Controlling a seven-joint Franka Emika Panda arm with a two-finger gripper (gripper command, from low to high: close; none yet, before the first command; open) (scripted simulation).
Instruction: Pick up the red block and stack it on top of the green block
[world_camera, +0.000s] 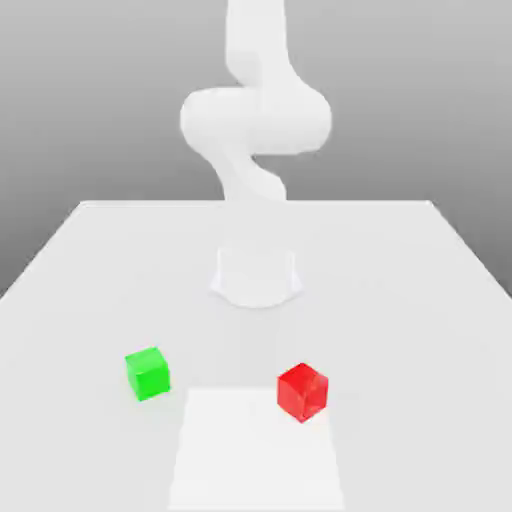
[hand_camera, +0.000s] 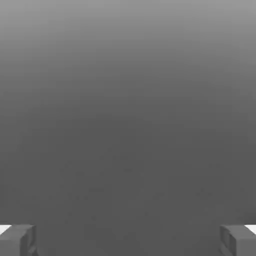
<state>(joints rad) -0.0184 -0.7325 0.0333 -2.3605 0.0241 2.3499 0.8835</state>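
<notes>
fingers (hand_camera: 17, 240) stand wide apart, holding nothing. red block (world_camera: 302, 391) rests on the surface (world_camera: 420, 300), well apart from the green block (world_camera: 148, 373) toward the exterior view's left. risk: an off-centre descent could nudge or tip the cube before closure.

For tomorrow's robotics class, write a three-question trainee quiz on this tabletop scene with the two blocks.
1. True or false: the red block sits on top of the green block.
2. Which block lies toward the exterior view's left?
3. The pincer is: A) shut on a block, B) open and empty.

Key: 1 false, the blocks rest apart on the table; 2 the green block; 3 B.
</notes>
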